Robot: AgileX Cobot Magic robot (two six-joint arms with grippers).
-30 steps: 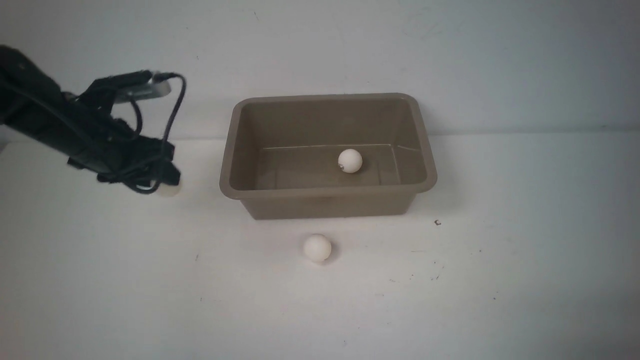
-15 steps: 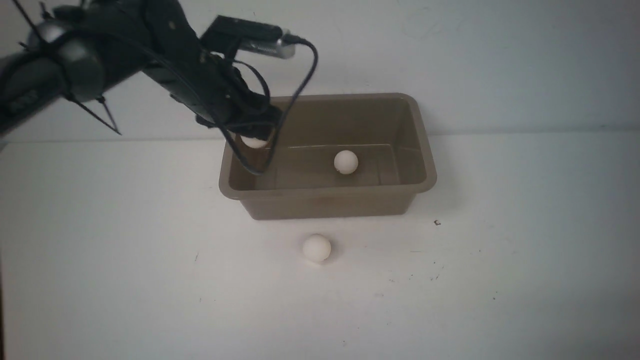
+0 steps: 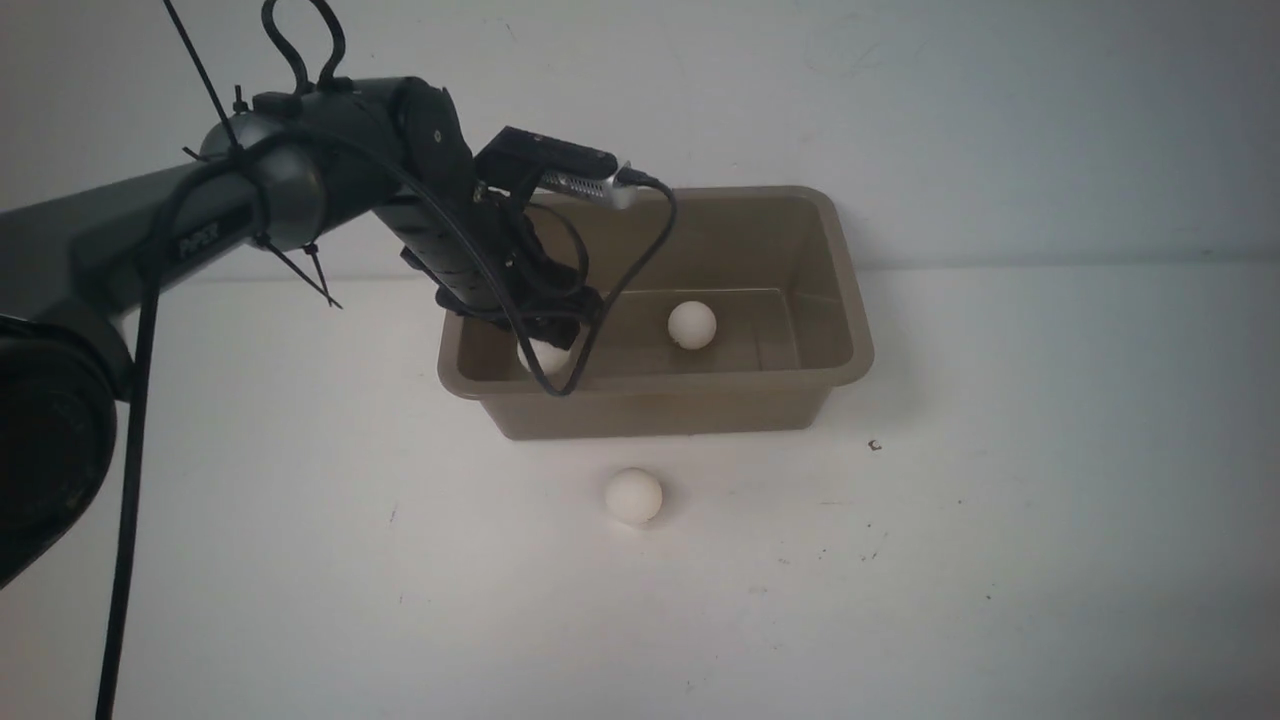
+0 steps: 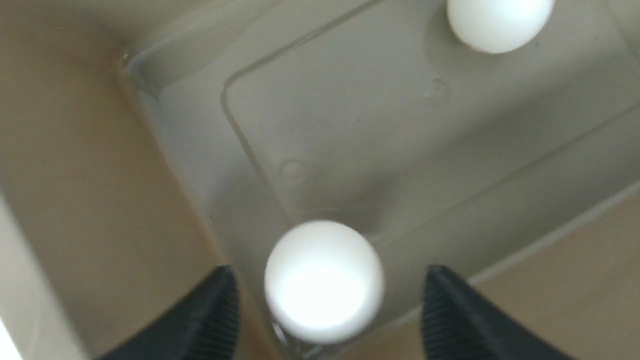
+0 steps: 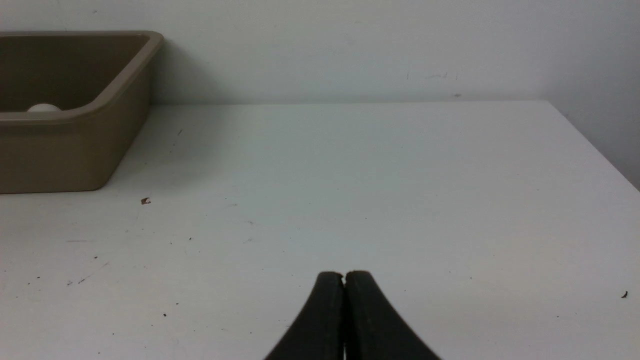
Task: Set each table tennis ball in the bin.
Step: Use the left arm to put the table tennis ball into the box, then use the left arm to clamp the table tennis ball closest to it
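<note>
Left pincer (image 4: pixel 330 275) spread wide, low in bin (image 3: pixel 655 382); ball (image 3: pixel 545 357) loose between jaws, likely to limit bounce. Second ball (image 3: pixel 692 324) on bin floor; third (image 3: pixel 633 496) on table (image 3: pixel 1000 550). Right pincer (image 5: pixel 344 275) clenched, empty.

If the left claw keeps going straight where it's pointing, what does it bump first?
The left gripper would likely hit the white ball between its open jaws first, then the bin floor; depth is unclear.

Left arm (image 3: pixel 150 235): dark grey rounded links, pale "PIPER" lettering (image 3: pixel 198 246) on the long link. Black cables (image 3: pixel 127 500) run along it, secured with black cable ties (image 3: pixel 300 274). The black wrist camera module (image 3: pixel 545 160) carries a silver plug (image 3: pixel 600 186). Left gripper fingers (image 4: pixel 210 315): black, ribbed. Right gripper fingers (image 5: pixel 325 315): black, tapered.
</note>
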